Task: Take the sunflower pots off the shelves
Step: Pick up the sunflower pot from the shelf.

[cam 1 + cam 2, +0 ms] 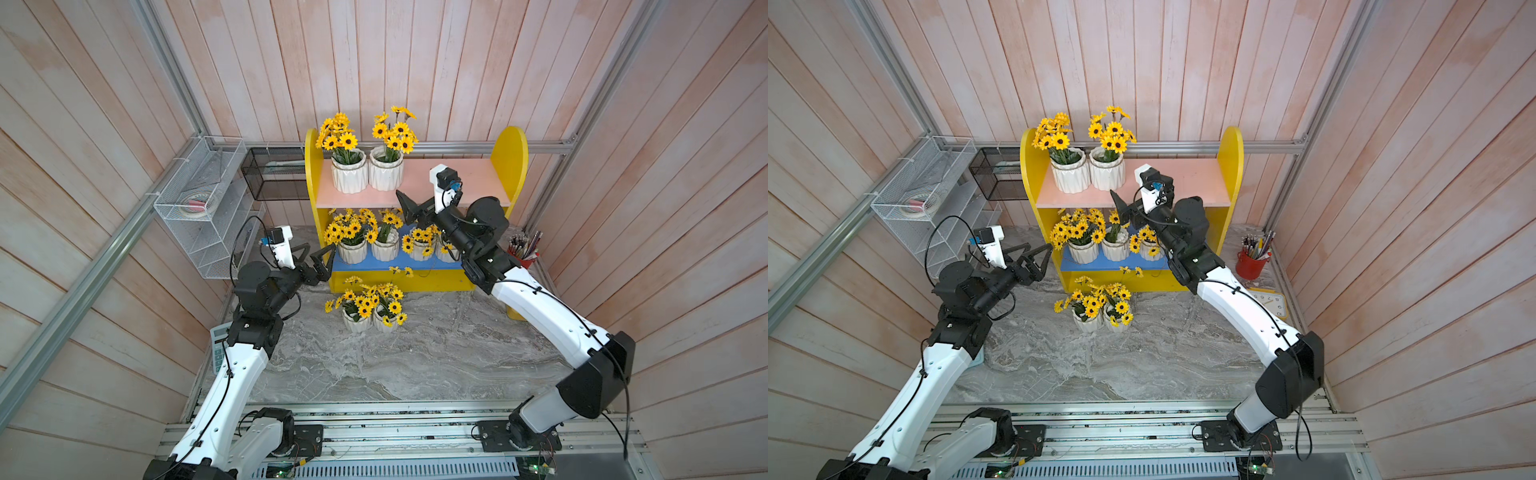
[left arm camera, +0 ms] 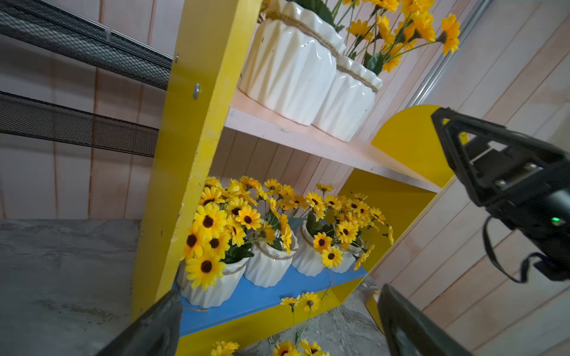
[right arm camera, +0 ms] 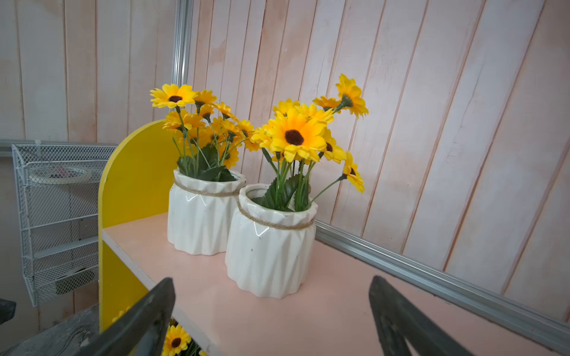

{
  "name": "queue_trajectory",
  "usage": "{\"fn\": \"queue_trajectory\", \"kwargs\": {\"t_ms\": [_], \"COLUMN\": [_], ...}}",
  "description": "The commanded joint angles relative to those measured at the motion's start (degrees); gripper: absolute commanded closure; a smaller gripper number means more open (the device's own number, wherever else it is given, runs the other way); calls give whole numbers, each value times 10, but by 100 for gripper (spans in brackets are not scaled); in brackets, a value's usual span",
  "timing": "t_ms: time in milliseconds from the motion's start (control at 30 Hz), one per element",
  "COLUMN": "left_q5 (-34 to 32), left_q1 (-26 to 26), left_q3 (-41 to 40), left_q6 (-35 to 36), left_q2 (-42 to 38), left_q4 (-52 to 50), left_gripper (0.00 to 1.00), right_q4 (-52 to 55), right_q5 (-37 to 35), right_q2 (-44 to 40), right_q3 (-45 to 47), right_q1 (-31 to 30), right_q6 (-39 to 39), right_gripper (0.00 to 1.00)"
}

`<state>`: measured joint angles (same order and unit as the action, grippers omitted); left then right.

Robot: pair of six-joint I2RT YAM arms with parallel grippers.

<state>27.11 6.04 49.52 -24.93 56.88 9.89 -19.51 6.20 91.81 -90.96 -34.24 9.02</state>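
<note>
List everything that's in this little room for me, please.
Sunflower pots: eight, white with yellow flowers; two on pink board, four on blue board, two on table.
Shelves: one, yellow, at the back.
Wire rack: one, white, far left.
Mesh basket: one, black, beside shelves.
Pencil cup: one, red, right of shelves.
Calculator: one, pale, table's left edge.
Left arm: one, white and black, jaws open near blue board.
Right arm: one, white and black, jaws open before pink board.
</note>
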Motion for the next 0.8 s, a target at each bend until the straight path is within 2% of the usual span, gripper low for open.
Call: {"fn": "queue_trajectory", "kwargs": {"t_ms": [0,167,367,600,767], "left_q5": [74,83,97,116,128], "left_q1": [-1,-3,-6,-7,-7], "left_q3": [-3,-13,-14,-18,-21], "left_q6": [-29,-43,-50,-54,-58], "left_q2": [3,5,9,12,15], "left_q4": [63,83,92,104,115], "left_gripper": [0,0,0,0,0], "right_q4": [73,105,133,228,245], "right_q5": [76,163,219,275,322], "right_q2": [39,104,179,283,326], "right_q3": [-70,-158,-257,-428,-486], "right_q1": [20,50,74,84,88], "right_q6": [-14,-51,-97,-94,-106], "right_gripper": [2,2,2,2,2]}}
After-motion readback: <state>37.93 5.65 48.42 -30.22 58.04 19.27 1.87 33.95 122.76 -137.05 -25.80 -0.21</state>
